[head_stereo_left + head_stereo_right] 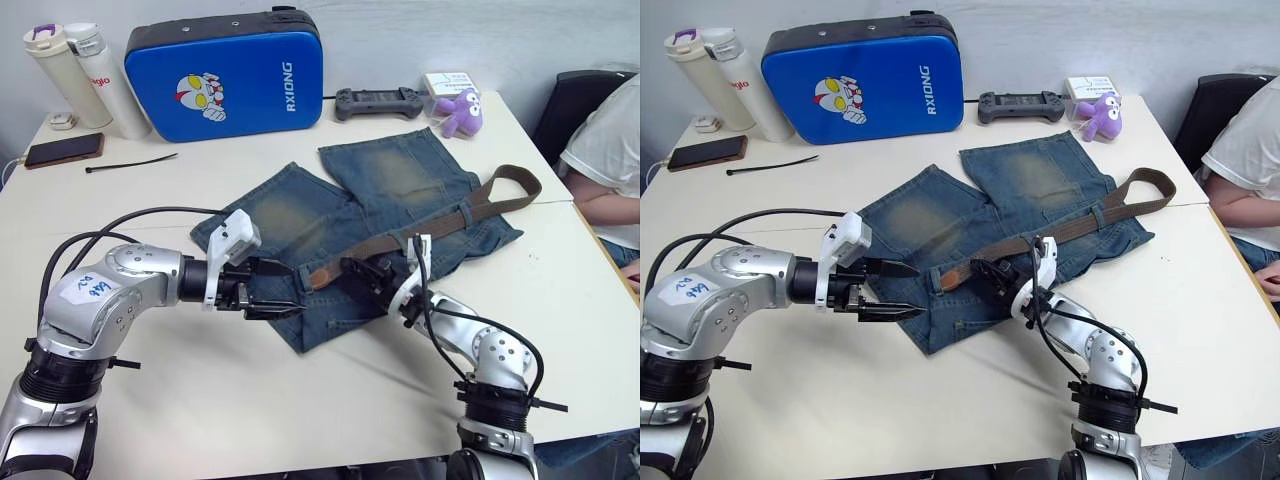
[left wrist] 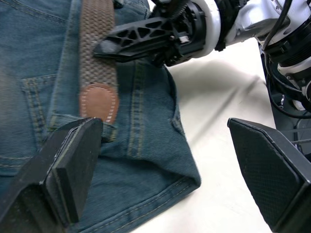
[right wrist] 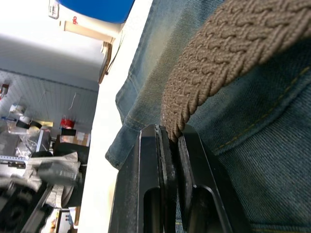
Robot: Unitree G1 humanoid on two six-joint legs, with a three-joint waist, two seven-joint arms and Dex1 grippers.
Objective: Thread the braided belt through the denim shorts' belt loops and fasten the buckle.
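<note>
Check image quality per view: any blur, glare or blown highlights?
Left eye view: even light, soft shadows, sharp. Left wrist view: own fingers soft, braided belt sharp, table washed out. Right wrist view: belt weave crisp, background room blurred and overexposed.

Faded blue denim shorts (image 1: 400, 190); brown woven braided belt (image 1: 440, 221), tan tip; blue case (image 1: 225, 75); purple plush (image 1: 460, 110).

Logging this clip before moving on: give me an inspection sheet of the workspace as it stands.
Surface: white table.
Job's things: denim shorts lying flat; braided belt along the waistband, tan tip free.
Clutter: blue case, two bottles, phone, cable tie, controller, purple plush.
Grippers: left gripper open at the shorts' edge; right gripper shut on the belt.
Cables: black, along both arms.
Surroundings: seated person.
</note>
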